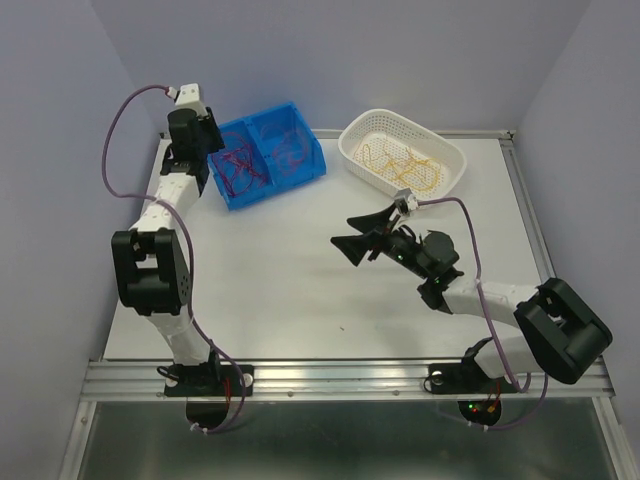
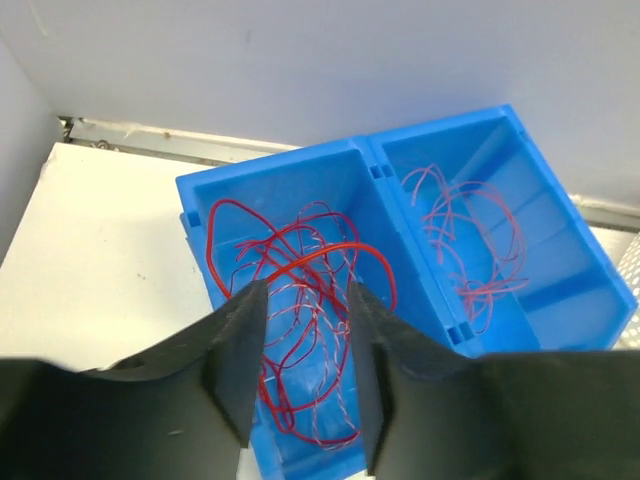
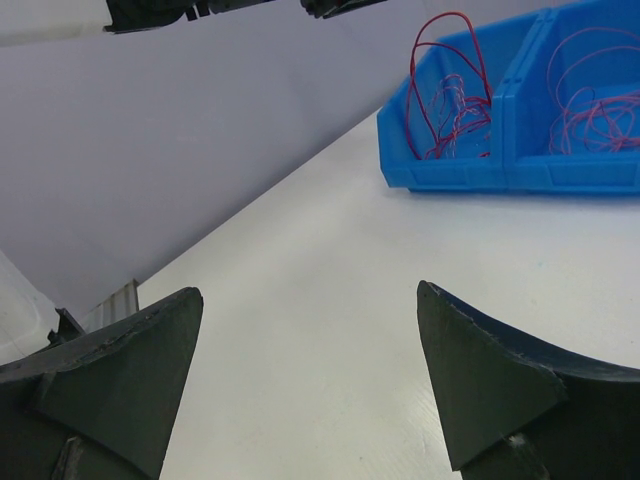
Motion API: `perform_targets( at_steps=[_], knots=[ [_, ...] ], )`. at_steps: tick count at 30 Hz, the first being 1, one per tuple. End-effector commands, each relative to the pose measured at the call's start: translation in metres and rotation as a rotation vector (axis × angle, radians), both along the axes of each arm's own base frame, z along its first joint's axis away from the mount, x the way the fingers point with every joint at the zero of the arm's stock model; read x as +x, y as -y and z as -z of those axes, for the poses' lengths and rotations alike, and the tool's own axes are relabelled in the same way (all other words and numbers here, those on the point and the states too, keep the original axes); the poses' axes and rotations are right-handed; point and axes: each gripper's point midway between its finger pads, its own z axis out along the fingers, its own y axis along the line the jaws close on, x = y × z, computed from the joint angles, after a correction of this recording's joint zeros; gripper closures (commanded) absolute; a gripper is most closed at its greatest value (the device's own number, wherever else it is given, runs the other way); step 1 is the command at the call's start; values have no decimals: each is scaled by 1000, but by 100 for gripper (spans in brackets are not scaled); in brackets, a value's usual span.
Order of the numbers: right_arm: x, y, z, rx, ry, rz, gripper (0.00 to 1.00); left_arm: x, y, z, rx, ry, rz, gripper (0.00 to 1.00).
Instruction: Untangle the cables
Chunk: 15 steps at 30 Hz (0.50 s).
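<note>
Dark red cables (image 2: 300,256) lie in a loose tangle in the left compartment of a blue bin (image 2: 280,165). A thinner red bunch (image 2: 470,240) fills the right compartment. My left gripper (image 2: 303,290) hovers over the left compartment, open by a narrow gap through which the wires show; nothing is pinched. From above, the left gripper (image 1: 208,165) is at the bin's (image 1: 300,178) left edge. Yellow-orange cables (image 1: 405,160) lie in a white basket (image 1: 455,160). My right gripper (image 1: 342,232) stands wide open over the bare table (image 3: 320,380), with nothing between its fingers.
The bin (image 3: 480,175) and its red cables (image 3: 450,90) show at the upper right of the right wrist view. Purple-grey walls close in the table on the left, back and right. A metal rail (image 1: 350,380) runs along the near edge.
</note>
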Motion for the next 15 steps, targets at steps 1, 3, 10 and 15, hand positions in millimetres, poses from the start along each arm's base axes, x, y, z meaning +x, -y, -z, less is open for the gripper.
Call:
perform_targets(
  at_steps=[1, 3, 10, 15],
  knots=[
    [-1, 3, -17, 27, 40, 6, 7, 13, -4, -28, 59, 73, -3, 67],
    [-2, 3, -18, 27, 41, 3, 7, 18, 0, -16, 52, 39, 16, 69],
    [-5, 4, -23, 33, 47, -3, 7, 36, 0, -1, 47, 37, 13, 71],
    [-9, 6, -25, 35, 51, -10, 7, 60, 8, 41, 23, -37, 56, 74]
  ],
)
